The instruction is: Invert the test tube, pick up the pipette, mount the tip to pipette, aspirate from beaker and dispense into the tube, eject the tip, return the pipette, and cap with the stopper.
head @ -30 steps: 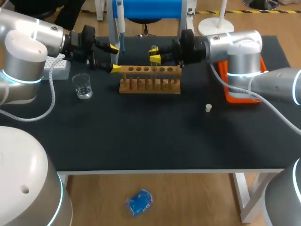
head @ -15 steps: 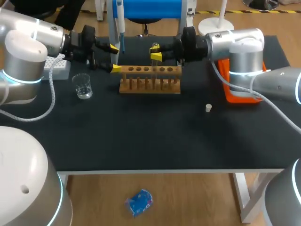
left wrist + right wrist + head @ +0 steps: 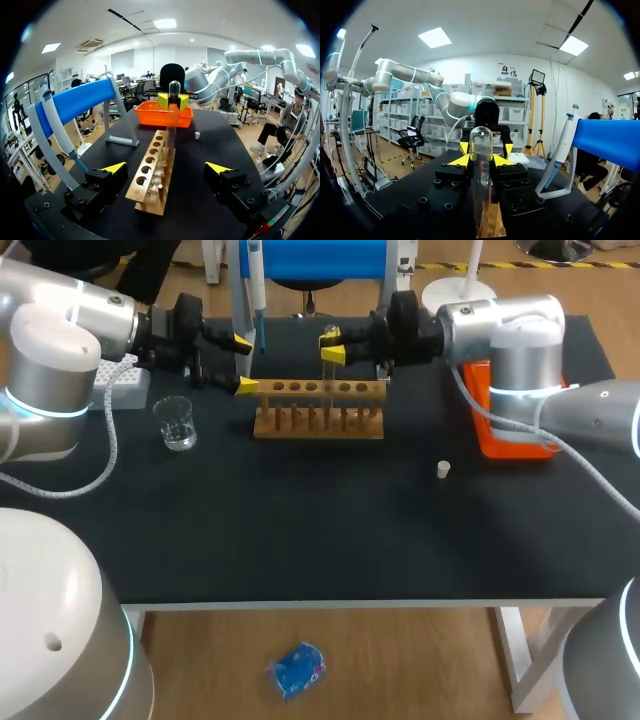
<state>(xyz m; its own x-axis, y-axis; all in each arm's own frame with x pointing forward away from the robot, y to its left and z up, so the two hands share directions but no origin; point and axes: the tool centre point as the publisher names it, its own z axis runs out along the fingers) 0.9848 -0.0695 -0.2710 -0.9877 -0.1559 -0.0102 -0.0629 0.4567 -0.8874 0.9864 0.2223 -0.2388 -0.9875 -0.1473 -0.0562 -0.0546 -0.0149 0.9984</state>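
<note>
My right gripper (image 3: 330, 345) is shut on a clear test tube (image 3: 327, 368), which it holds upright over the wooden rack (image 3: 318, 410), rounded end up. In the right wrist view the tube (image 3: 481, 170) stands between my yellow tips. From the left wrist the same tube (image 3: 172, 120) rises out of the rack (image 3: 150, 172) with the right gripper (image 3: 172, 100) clamped near its top. My left gripper (image 3: 238, 364) is open and empty at the rack's left end. The pipette (image 3: 255, 285) hangs on the blue stand. A glass beaker (image 3: 178, 423) and a small white stopper (image 3: 443, 469) sit on the table.
A white tip box (image 3: 125, 385) lies by my left arm, behind the beaker. An orange tray (image 3: 505, 435) sits under my right arm at the table's right. The blue pipette stand (image 3: 80, 100) rises just beside my left fingers.
My right gripper has lifted a little and drawn back with the test tube. My left arm has stayed where it was.
</note>
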